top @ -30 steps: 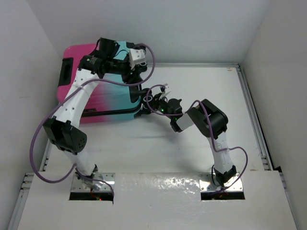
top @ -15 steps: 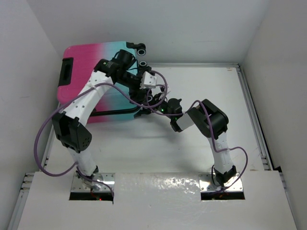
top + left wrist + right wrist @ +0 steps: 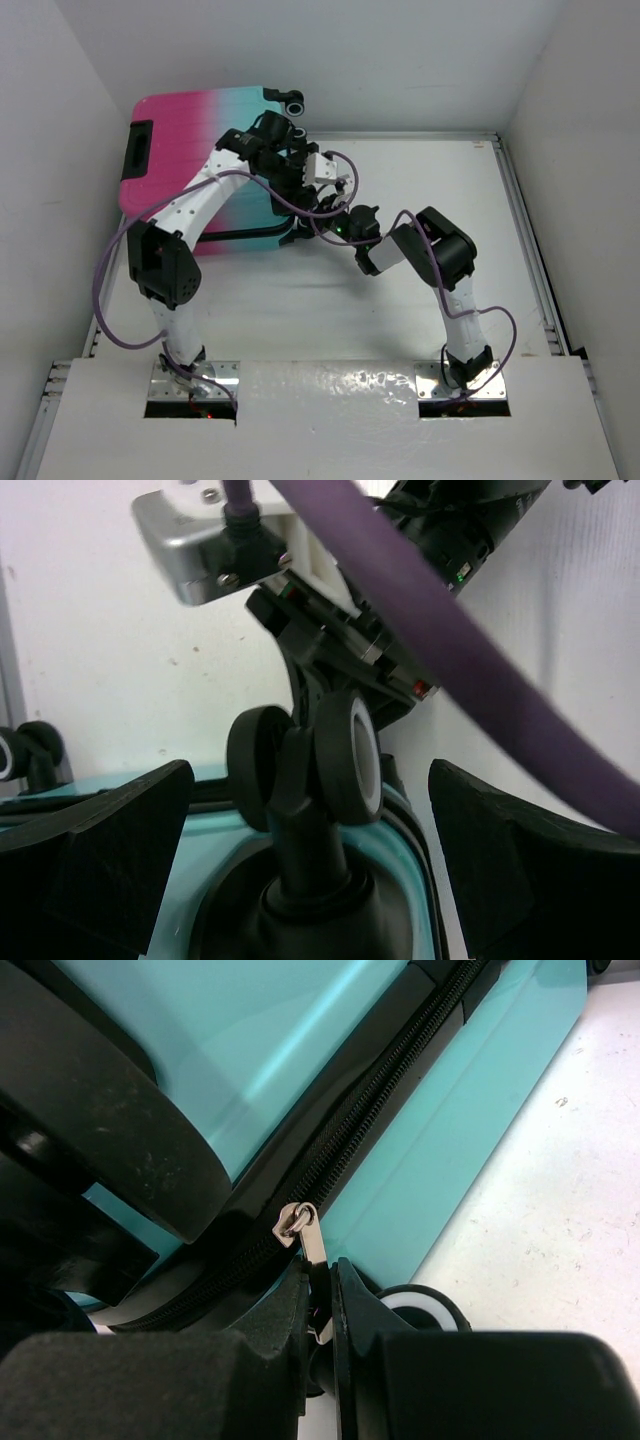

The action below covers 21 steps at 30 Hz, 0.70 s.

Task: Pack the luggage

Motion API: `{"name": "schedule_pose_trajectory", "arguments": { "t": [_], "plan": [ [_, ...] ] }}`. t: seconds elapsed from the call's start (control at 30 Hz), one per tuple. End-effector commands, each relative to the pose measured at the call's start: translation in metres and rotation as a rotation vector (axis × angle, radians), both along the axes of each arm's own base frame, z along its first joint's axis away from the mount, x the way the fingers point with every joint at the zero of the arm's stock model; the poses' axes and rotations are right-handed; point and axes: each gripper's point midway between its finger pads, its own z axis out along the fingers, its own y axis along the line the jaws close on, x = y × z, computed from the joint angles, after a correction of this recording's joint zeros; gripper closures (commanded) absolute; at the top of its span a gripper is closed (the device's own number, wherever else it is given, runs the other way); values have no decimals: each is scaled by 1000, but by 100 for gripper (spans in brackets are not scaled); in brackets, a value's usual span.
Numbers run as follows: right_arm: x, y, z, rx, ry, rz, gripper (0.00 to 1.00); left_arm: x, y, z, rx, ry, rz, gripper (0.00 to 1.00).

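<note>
The luggage (image 3: pixel 190 150), a closed pink-to-turquoise hard-shell suitcase, lies flat at the table's back left. My left gripper (image 3: pixel 300 195) hangs at its near right corner. In the left wrist view it (image 3: pixel 310 830) stands open, its fingers (image 3: pixel 100 850) on either side of a black twin wheel (image 3: pixel 345 755) without touching it. My right gripper (image 3: pixel 322 222) is at the same corner. In the right wrist view it (image 3: pixel 325 1300) is shut on the silver zipper pull (image 3: pixel 310 1240) of the black zipper (image 3: pixel 400 1100) between the turquoise shells (image 3: pixel 450 1140).
Another wheel (image 3: pixel 295 103) sticks out at the suitcase's far right corner, and a black handle (image 3: pixel 138 150) sits on its left side. A purple cable (image 3: pixel 420 610) crosses the left wrist view. White walls enclose the table; a metal rail (image 3: pixel 525 230) runs along its right edge.
My left arm came down at the suitcase's near right corner, and its jaws opened around the wheel. The right arm stayed still, holding the zipper pull.
</note>
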Motion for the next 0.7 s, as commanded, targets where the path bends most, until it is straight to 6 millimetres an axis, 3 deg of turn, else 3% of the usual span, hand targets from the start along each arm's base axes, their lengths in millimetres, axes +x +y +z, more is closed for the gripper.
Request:
{"name": "schedule_pose_trajectory", "arguments": {
  "t": [0.0,0.23,0.3,0.33,0.37,0.4,0.5,0.53,0.57,0.67],
  "plan": [
    [-31,28,31,31,-76,158,100,3,-22,-10,2,-2,4,0],
    [-34,28,32,33,-77,163,100,15,-10,-48,84,6,103,1],
    [-33,28,32,35,-77,163,100,11,-4,-58,120,31,108,22],
    [-32,27,32,33,-77,163,100,9,0,-65,150,51,114,39],
    [-32,28,32,31,-79,164,100,7,4,-65,165,69,120,79],
    [-31,28,32,31,-79,166,100,4,5,-65,173,77,112,99],
    [-30,28,32,17,-85,168,100,-18,5,-50,124,110,30,100],
    [-30,28,32,9,-86,170,100,-28,1,-31,70,94,-8,100],
    [-30,27,28,-14,-82,170,100,-41,4,-30,75,98,-60,100],
    [-32,26,31,-35,-89,177,100,-78,10,-1,17,72,-168,100]
  ]
}}
